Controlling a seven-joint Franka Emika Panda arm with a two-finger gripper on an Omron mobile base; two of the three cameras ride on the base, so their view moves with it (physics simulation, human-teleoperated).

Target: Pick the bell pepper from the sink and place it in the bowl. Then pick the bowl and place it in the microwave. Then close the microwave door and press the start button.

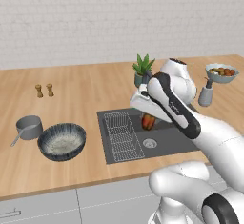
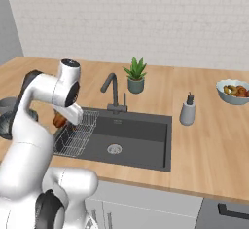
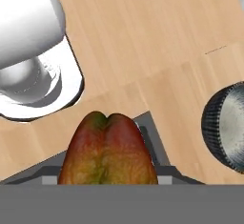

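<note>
On the wooden desk (image 1: 86,104), the hand (image 1: 148,118) is clamped on the pepper (image 1: 148,121) above the sink (image 1: 164,142); bowl (image 1: 62,141) empty, microwave steps left.

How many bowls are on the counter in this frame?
2. The dark bowl sits on the counter left of the sink, beside the grey pot. The pale fruit bowl stands at the far right. Others may be out of view.

On the wooden tabletop (image 1: 86,82) stand two shakers (image 1: 44,90), a grey pot (image 1: 28,126), a potted plant (image 2: 135,76), a soap dispenser (image 2: 187,109) and a fruit bowl (image 2: 233,91).
</note>
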